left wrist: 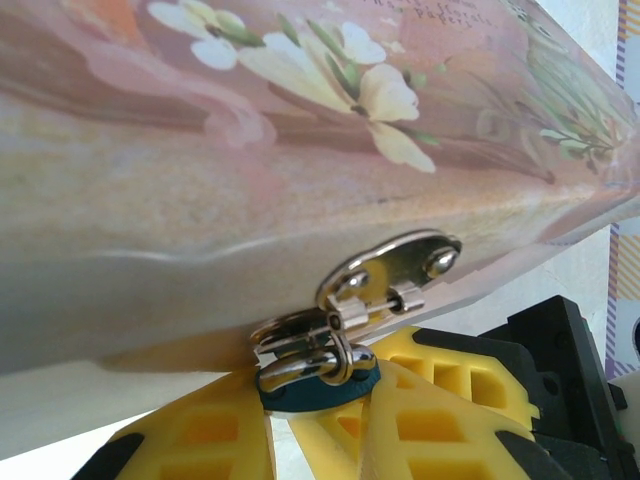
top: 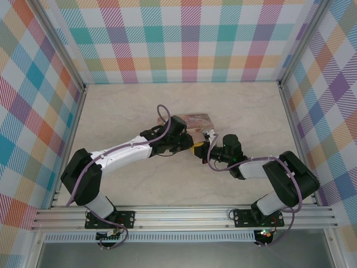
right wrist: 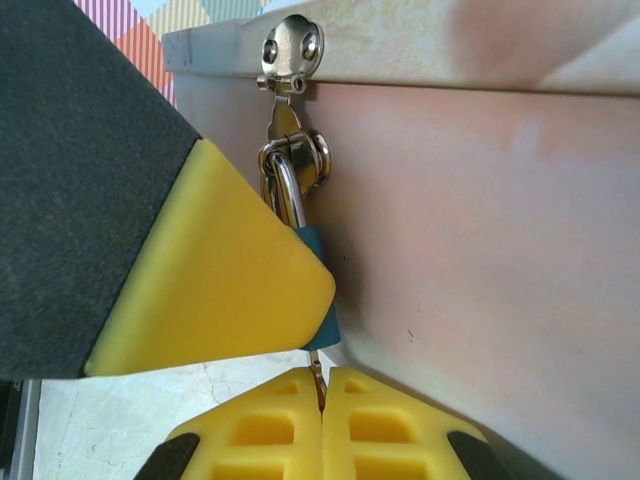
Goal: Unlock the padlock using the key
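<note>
Hanging from the hasp of the pink tin, the padlock sits mid-bench, slightly toward the far edge. The tin's lid is shut, so its contents are hidden. The left end effector is clenched on the padlock's blue body. Just beneath it, the right end effector is clenched on the key, whose long axis lines up with the body, tip at the padlock's base; how deep it goes I cannot tell.
</note>
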